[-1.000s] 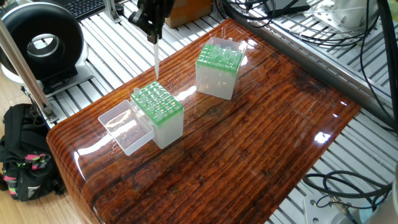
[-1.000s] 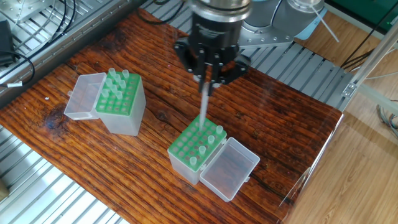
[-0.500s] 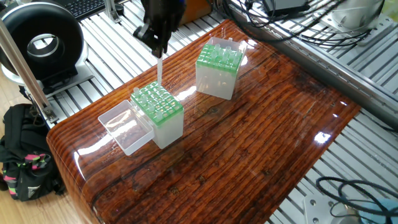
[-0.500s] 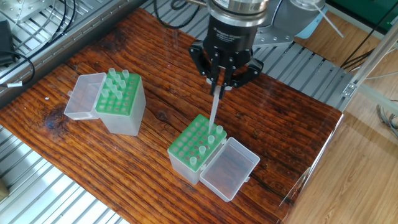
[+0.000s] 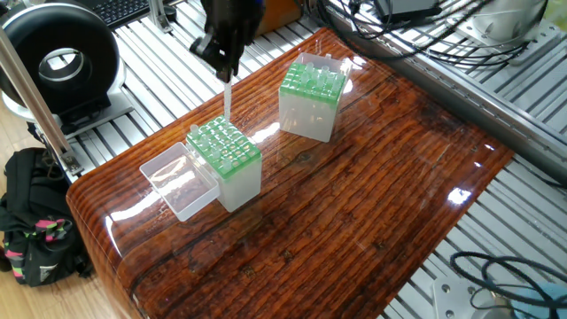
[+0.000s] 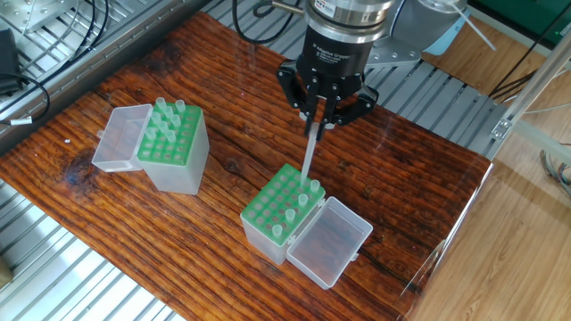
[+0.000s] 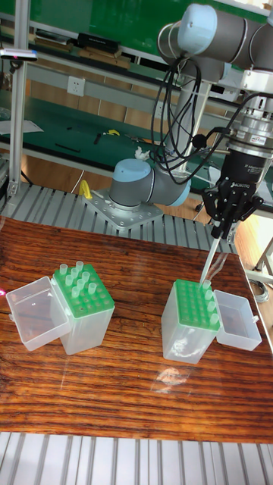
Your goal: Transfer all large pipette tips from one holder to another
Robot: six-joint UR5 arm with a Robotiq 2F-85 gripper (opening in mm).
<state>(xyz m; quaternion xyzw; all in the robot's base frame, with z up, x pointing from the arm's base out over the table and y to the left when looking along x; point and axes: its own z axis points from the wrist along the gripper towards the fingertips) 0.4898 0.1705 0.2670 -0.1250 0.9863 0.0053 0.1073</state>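
My gripper (image 6: 321, 123) (image 5: 225, 71) (image 7: 221, 229) is shut on the wide top of one large pipette tip (image 6: 309, 157) (image 5: 227, 97) (image 7: 209, 261), which hangs point down. Its point is over the back rows of the green-topped holder (image 6: 268, 234) (image 5: 239, 182) (image 7: 182, 337); I cannot tell whether it is in a hole. Several tips (image 6: 302, 199) stand along that holder's lid-side edge. The other holder (image 6: 178, 174) (image 5: 306, 120) (image 7: 83, 330) has several tips (image 6: 167, 111) (image 7: 73, 276) upright in it.
Each holder has a clear lid hinged open beside it (image 6: 332, 241) (image 6: 120, 138). Both stand on a glossy wooden tabletop (image 6: 232, 116). Cables (image 5: 425, 35) lie on the aluminium frame around it, and a black round device (image 5: 58, 62) sits off the table.
The gripper has shifted sideways with the tip over the holder, toward its lid side. Since half a second ago it has hardly moved.
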